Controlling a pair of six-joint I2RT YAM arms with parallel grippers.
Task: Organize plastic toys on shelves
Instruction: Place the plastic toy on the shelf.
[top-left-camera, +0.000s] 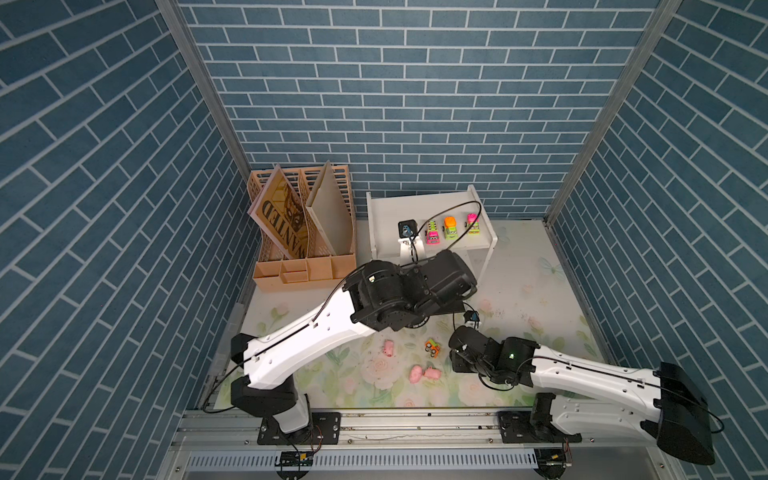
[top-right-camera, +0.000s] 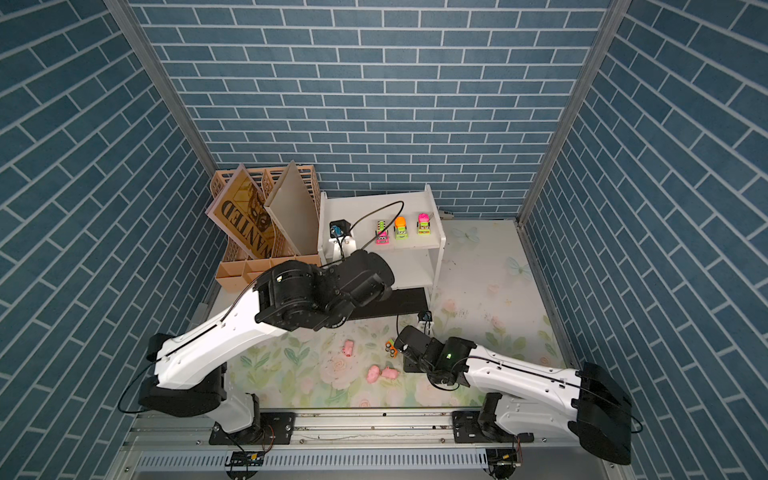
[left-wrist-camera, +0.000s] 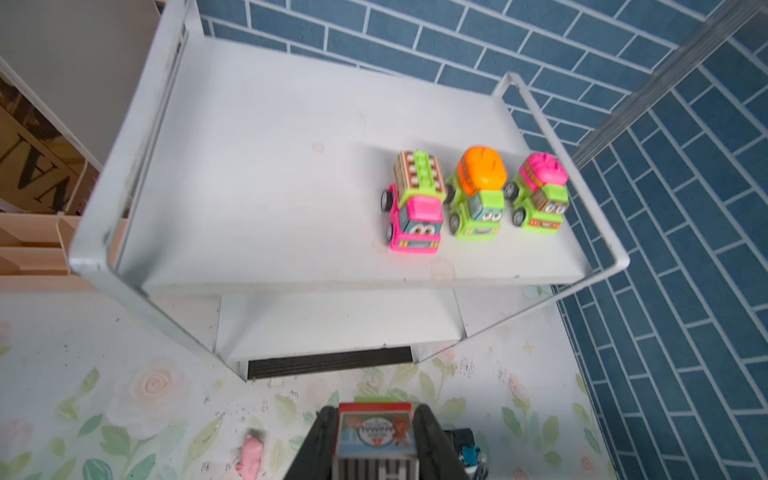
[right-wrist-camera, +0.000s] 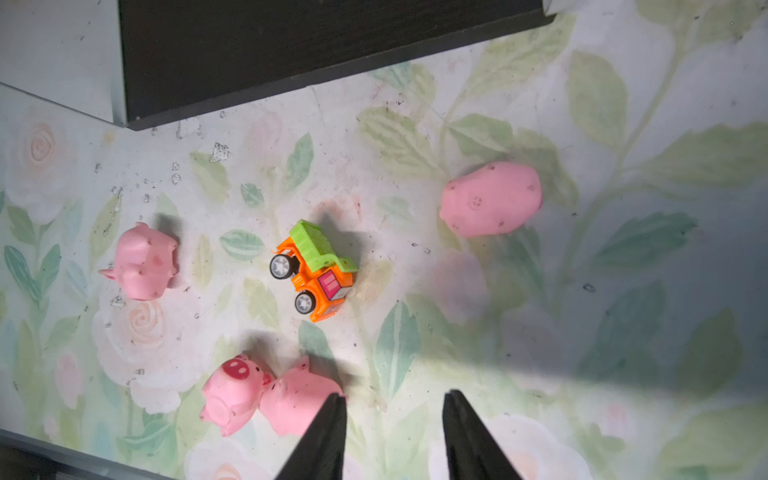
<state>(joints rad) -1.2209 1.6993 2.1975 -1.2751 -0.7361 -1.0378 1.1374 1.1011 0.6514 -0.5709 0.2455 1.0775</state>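
Note:
The white shelves (top-left-camera: 432, 203) (left-wrist-camera: 270, 166) stand at the back. Three neon trucks sit in a row on the top board: pink cab (left-wrist-camera: 415, 208), orange drum (left-wrist-camera: 478, 191), pink drum (left-wrist-camera: 540, 191). My left gripper (left-wrist-camera: 376, 411) hangs over the mat in front of the shelves. It is shut on a boxy toy truck (left-wrist-camera: 376, 436) with a picture sticker on top. An orange-and-green truck (right-wrist-camera: 318, 270) (top-left-camera: 432, 348) lies on its side on the mat. Several pink pigs (right-wrist-camera: 143, 262) (right-wrist-camera: 490, 199) lie around it. My right gripper (right-wrist-camera: 395, 399) is open above the mat, one finger over a pig (right-wrist-camera: 299, 399).
A peach file organizer (top-left-camera: 303, 232) holding a WANTED poster (top-left-camera: 282, 216) stands left of the shelves. The shelves' dark bottom board (right-wrist-camera: 291, 54) juts out toward the toys. Blue brick walls close in the back and both sides.

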